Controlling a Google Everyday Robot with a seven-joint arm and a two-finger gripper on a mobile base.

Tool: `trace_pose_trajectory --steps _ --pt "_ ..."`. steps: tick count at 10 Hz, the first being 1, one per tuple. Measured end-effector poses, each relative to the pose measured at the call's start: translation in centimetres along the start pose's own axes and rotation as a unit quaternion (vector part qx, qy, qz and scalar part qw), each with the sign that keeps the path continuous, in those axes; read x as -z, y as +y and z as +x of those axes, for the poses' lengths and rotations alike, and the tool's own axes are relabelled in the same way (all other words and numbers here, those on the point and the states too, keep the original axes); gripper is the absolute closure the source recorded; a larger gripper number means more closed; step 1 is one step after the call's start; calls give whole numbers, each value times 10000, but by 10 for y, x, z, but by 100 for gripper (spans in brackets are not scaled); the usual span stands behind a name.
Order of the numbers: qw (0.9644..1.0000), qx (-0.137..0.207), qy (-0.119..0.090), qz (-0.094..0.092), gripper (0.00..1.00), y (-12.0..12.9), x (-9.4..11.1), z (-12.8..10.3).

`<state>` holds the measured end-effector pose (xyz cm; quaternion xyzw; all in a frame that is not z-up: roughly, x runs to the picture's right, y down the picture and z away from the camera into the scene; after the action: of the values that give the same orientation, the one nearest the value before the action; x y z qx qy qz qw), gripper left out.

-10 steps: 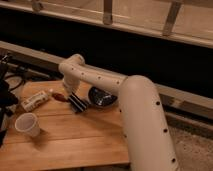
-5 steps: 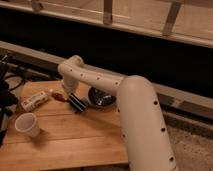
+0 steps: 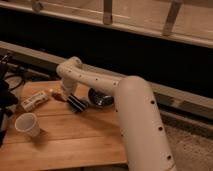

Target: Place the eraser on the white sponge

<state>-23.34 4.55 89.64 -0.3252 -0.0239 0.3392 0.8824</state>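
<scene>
End effector: the end effector (image 3: 68, 96) hangs low over the table (image 3: 75, 142) at the end of the white arm (image 3: 131, 102). From where I stand I cannot tell whether it is released, clenched or grasping the eraser.
Eraser: the end effector, a dark striped block, hangs between a small red item (image 3: 56, 95) and a black bowl (image 3: 100, 98), and I cannot make out the eraser. I cannot tell whether it rests on the table or is lifted off it.
White sponge: the white sponge (image 3: 34, 101) lies flat beyond the red item, apart from the end effector, with nothing on it.
Stage, as judged: the placement is not yet done and the carry across is outstanding.
Risk, hold: a shallow or off-centre grip on a small eraser could let it twist or drop mid-carry.
Risk, path: the red item lies between the end effector and the sponge, so a low carry could knock it into the sponge.
Risk, release: the sponge is narrow and probably soft, so an off-centre release could let the eraser slide off. Pressing down could shove the sponge aside.
Risk, bystander: the white cup (image 3: 26, 125) stands near the sponge, and a wide sweep might tip it. I judge this the lesser risk.
</scene>
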Motion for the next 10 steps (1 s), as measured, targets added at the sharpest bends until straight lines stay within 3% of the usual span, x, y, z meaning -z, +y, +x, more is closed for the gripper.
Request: trace_pose_trajectory --steps 2,4,6,10 --pt "10000 31 6 -3 68 1 -2 0" --pt "9999 138 16 -21 53 3 -5 -1" --pt "9995 317 27 -46 51 11 -10 -9" --pt "9985 544 31 -99 88 17 -16 -18"
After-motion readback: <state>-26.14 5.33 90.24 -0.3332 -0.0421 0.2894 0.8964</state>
